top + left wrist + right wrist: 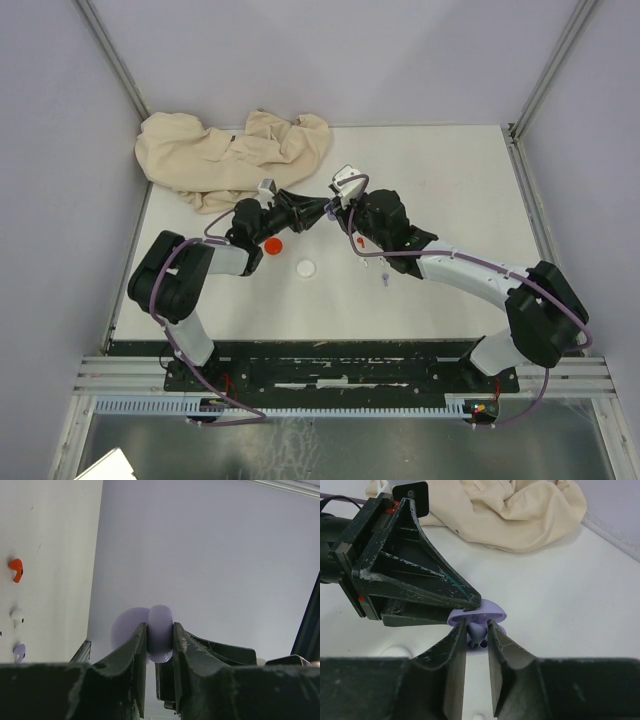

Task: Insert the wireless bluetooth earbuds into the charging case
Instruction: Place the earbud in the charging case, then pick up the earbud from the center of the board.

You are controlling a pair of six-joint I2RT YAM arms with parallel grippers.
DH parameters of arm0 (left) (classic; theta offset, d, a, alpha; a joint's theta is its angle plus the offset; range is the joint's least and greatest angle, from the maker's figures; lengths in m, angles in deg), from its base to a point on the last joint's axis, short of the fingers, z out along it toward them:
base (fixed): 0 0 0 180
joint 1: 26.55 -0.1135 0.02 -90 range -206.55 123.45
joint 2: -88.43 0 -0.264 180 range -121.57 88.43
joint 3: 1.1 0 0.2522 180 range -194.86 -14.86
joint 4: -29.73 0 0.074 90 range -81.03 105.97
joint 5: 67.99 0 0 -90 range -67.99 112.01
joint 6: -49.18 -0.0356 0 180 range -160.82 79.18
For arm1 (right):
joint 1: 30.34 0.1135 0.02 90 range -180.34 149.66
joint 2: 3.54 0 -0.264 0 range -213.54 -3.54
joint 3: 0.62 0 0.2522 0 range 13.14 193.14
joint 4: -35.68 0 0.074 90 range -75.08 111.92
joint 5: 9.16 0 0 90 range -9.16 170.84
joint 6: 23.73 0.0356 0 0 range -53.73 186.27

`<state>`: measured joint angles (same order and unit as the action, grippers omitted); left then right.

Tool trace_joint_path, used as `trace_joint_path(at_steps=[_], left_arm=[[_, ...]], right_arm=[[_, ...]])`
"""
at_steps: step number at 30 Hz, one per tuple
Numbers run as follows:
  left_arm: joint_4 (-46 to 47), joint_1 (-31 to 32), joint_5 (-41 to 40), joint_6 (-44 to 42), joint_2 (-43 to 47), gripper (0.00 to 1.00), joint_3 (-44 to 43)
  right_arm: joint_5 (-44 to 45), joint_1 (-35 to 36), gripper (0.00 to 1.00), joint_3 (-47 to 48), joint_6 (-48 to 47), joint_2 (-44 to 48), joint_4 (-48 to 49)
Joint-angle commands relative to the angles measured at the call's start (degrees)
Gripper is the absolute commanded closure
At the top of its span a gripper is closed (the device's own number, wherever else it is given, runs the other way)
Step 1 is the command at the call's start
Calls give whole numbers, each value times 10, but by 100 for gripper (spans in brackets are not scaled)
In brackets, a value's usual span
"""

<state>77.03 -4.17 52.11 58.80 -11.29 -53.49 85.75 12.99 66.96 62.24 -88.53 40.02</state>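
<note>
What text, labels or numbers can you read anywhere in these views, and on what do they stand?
No readable text in any view.
The purple case: no print on the part that shows.
The purple bud: no marking seen.
The cloth: plain, no label visible.
The red disc and the white disc: too small to tell.

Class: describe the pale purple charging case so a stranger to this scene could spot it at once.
Start at the crumpled beige cloth at the table's far left, then come nearer to mid-table. There the pale purple charging case is clamped in the left gripper. Unlike the red disc and white disc lying flat nearby, it is gripped and open.
</note>
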Motion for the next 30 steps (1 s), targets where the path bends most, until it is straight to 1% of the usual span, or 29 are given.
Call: trace_joint_path(at_steps=[1,2,3,5,7,9,10,12,14,16,20,23,26,30], left_arm=[[45,2,-3,22,9,97,-27],[45,2,-3,20,7,97,-28],[45,1,-4,19,2,97,-29],[53,0,-5,21,-7,97,-29],[63,-1,-5,24,-20,97,-29],[82,-2,-4,30,-33,97,-28],[89,-2,-3,34,-41,97,-28],[101,-3,-2,36,-50,97,-26],[102,-5,1,32,-54,97,-25],[102,-7,3,25,-53,97,-21],[90,-13,12,6,-44,97,-11],[72,-17,22,-14,-35,97,-6],[62,-17,35,-19,-28,97,-8],[33,-17,46,-54,-13,97,-12]], right_arm=[[-14,-5,60,2,20,30,-4],[-21,-5,51,3,28,38,-9],[-22,-5,45,4,36,46,-11],[-17,-5,40,4,52,69,-20],[5,-6,32,3,71,102,-34],[57,-6,26,10,91,135,-72],[90,-7,25,22,104,144,-113],[148,-13,24,69,128,147,-233],[184,-23,23,117,164,136,-356],[184,-34,24,146,197,125,-460],[146,-49,22,149,231,91,-579],[114,-56,23,134,240,52,-621],[89,-58,26,109,249,23,-615],[77,-59,26,92,253,-9,-603]])
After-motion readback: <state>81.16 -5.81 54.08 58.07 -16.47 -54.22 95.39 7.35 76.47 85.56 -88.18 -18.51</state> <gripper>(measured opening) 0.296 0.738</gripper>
